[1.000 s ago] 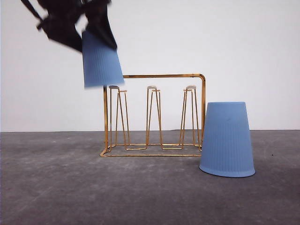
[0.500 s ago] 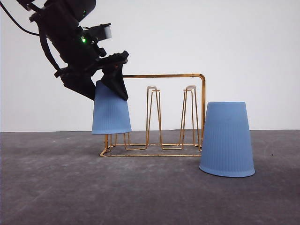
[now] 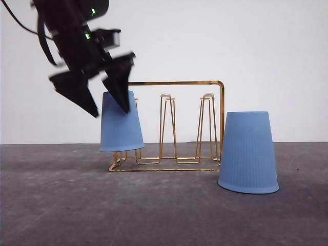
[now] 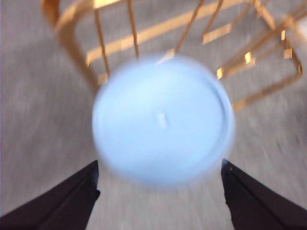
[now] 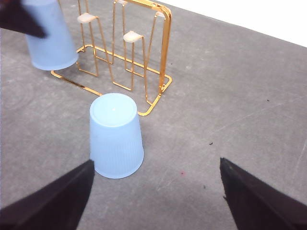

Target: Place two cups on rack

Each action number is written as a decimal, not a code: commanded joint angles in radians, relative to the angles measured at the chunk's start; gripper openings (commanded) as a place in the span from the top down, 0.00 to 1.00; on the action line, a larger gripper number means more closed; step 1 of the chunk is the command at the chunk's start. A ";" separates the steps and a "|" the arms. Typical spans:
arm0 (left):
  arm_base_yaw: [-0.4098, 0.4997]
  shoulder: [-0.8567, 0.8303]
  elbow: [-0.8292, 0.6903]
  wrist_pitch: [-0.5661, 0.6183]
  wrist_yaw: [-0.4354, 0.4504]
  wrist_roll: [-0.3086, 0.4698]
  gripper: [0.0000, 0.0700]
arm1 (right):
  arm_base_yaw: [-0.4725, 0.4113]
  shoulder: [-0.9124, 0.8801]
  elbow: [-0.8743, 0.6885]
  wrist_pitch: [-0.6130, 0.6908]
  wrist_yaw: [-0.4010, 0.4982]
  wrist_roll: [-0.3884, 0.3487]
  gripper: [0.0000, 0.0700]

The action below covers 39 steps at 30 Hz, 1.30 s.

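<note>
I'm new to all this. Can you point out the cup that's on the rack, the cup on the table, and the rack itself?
Cup on the rack (image 3: 121,125), front view, middle of its ribbed side.
Cup on the table (image 3: 248,154), front view, middle of its side.
Rack (image 3: 174,82), front view, top bar of the handle frame.

- Your left arm is black and blocky, with small green lights glowing on it.
- A black cable trails off it.
- Its fingers are black, tapering wedges.

Blue cup inverted on rack, another cup beside
</note>
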 commanded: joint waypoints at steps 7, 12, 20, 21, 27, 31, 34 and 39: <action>-0.004 -0.058 0.128 -0.330 0.140 0.000 0.33 | 0.004 0.003 0.008 0.010 -0.005 0.025 0.25; -0.003 -0.162 0.011 -0.342 0.184 -0.003 0.35 | 0.005 0.003 0.008 0.010 -0.009 0.053 0.25; 0.017 -0.462 -0.393 -0.051 0.182 -0.130 0.35 | 0.005 0.018 0.007 0.010 -0.045 0.055 0.24; 0.022 -0.503 -0.445 0.003 0.180 -0.154 0.35 | 0.006 0.026 0.007 0.011 -0.054 0.055 0.25; 0.033 -0.704 -0.666 0.192 0.058 -0.238 0.35 | 0.023 0.104 0.007 0.027 -0.107 0.064 0.24; 0.033 -0.770 -0.711 0.175 0.009 -0.240 0.35 | 0.049 0.191 0.007 0.088 -0.112 0.101 0.24; 0.033 -0.785 -0.713 0.152 0.009 -0.240 0.35 | 0.074 0.283 0.007 0.154 -0.111 0.139 0.22; 0.033 -0.785 -0.713 0.153 0.009 -0.240 0.35 | 0.130 0.474 0.008 0.260 -0.108 0.185 0.17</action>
